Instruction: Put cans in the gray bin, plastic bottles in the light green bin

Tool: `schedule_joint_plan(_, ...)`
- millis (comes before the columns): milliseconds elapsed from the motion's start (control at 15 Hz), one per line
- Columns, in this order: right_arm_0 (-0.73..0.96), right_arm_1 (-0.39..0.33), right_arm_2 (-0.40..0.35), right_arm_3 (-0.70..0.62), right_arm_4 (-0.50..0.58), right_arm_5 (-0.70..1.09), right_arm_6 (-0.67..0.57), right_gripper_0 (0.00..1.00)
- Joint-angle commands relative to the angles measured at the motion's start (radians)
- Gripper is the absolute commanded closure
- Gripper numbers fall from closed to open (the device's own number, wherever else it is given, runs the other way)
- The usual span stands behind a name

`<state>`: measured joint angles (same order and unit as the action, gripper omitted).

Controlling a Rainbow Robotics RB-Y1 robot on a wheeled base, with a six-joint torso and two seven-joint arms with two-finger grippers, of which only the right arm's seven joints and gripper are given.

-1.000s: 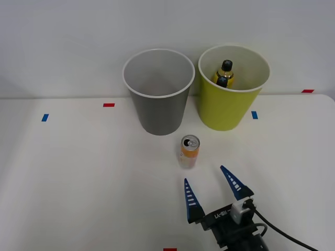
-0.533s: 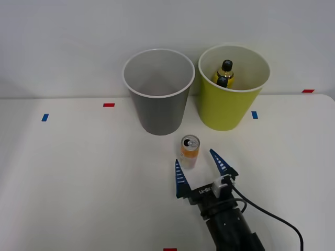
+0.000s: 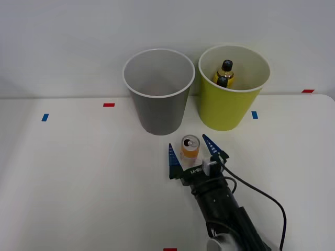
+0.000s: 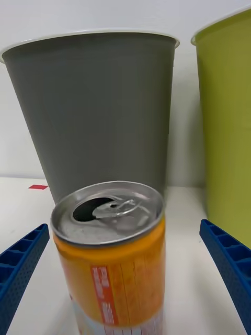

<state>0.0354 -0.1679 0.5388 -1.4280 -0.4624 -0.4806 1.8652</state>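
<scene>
Two spread pincer (image 3: 191,150) fingers flank the upright can (image 3: 190,146).

A white desk (image 3: 78,172) is observed against a plain pale wall (image 3: 63,42). Small tape marks are noted on the desk surface: a blue mark (image 3: 45,117) near the left edge, a red mark (image 3: 109,105) further right along the back, a second blue mark (image 3: 254,115) on the right side, a red mark (image 3: 308,91) at the far right back, and a red mark (image 3: 170,250) at the near edge. In the wrist view, one red mark (image 4: 38,186) is seen lying flat on the desk.
</scene>
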Motion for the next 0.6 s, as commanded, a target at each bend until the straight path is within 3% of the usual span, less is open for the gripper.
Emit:
schedule_joint_plan(67, -0.014, 0.001, -0.002, 0.0, -0.005, 0.01, 0.0, 0.0)
schedule_joint_plan(600, -0.026, -0.002, -0.003, 0.0, -0.021, 0.011, -0.005, 0.0)
